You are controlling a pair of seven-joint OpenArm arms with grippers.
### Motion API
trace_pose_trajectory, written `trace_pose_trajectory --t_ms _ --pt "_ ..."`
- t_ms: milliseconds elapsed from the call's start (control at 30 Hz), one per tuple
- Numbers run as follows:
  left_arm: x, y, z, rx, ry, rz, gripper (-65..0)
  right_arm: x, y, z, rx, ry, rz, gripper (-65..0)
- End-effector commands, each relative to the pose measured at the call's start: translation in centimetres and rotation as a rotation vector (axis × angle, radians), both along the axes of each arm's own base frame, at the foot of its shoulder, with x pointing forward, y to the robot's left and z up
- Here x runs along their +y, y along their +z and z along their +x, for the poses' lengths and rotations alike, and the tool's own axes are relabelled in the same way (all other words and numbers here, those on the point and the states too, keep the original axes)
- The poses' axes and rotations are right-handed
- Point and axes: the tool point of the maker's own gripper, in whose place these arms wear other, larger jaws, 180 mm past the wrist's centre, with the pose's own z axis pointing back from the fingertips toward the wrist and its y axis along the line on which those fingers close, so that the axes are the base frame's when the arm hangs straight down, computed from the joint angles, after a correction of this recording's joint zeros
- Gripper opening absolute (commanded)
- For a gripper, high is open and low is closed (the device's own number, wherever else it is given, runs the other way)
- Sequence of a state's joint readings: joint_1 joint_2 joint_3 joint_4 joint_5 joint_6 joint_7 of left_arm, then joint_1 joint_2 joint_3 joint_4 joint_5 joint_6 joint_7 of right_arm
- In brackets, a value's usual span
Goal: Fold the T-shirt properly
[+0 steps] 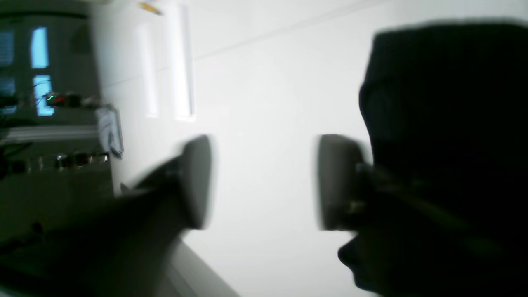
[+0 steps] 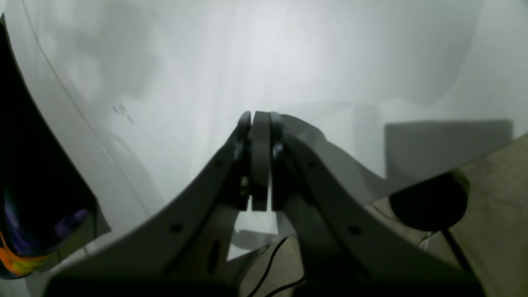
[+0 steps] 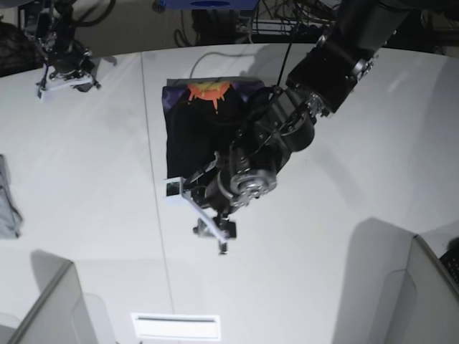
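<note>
In the base view, going from the left, we see a small grey cloth [image 3: 7, 201] at the left edge of the white table [image 3: 344, 186]. Near the top left corner the right gripper [image 3: 66, 80] hangs above the table, well apart from everything else. The right wrist view settles what the base view leaves too small to judge: its fingers [image 2: 260, 156] are pressed flat together, clenched on nothing.

Further right in the base view lies the T-shirt [image 3: 193, 129], a dark folded rectangle on the table with an orange sunburst print at its far edge. The right wrist view catches only a sliver of it along the left border, black with orange and purple patches. The left wrist view shows it as a black mass filling the right side, print hidden.

The left gripper [image 3: 208, 215] hangs just past the shirt's near edge. In the left wrist view its two fingers [image 1: 198, 181] stand apart with bare table between them, released and holding nothing, though the picture is blurred.

We can read no writing or label in any view.
</note>
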State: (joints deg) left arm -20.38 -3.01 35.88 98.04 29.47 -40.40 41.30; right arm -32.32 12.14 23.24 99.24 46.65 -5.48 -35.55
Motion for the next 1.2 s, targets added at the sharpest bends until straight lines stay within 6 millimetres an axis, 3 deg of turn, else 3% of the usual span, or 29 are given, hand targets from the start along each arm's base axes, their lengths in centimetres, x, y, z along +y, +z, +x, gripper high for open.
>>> trace_pose_trajectory --t_ms 0,67,167,300,500,667,867,1000,1167 --pt "-0.1 1.7 -0.2 -0.031 0.011 -0.057 -46.7 -0.9 0.9 0.6 -0.029 0.013 -0.032 -65.0" --pt "1.6 2.3 -1.3 -0.029 0.072 -0.126 -65.0 -1.4 1.2 0.8 -0.032 0.033 -0.049 -65.0" --pt "3.9 2.2 -3.5 -0.006 0.145 -0.195 -65.0 -1.1 2.5 1.6 -0.082 0.119 -0.068 -65.0" --pt "6.2 -0.6 -5.4 0.081 0.227 -0.214 -65.0 -1.1 4.7 2.5 -0.115 0.254 -0.228 -65.0" --pt "6.4 -2.7 -10.6 0.215 0.203 -0.517 -65.0 -0.2 6.5 2.8 -0.117 0.458 -0.477 -65.0" --pt "7.9 -3.7 -15.6 0.324 0.213 -0.718 -65.0 -1.3 6.9 1.5 -0.107 0.571 -0.601 -65.0" --pt "12.3 -4.1 -18.2 0.327 0.331 -0.82 -65.0 -2.5 5.7 -0.5 0.02 0.773 -0.715 -65.0" --pt "12.6 -4.6 -21.1 0.364 0.346 -0.852 -65.0 -4.1 5.5 -1.3 0.123 0.855 -0.805 -65.0" --pt "14.2 -5.3 -25.2 0.418 0.397 -0.858 -65.0 -7.2 5.1 -5.4 0.372 0.944 -0.932 -65.0"
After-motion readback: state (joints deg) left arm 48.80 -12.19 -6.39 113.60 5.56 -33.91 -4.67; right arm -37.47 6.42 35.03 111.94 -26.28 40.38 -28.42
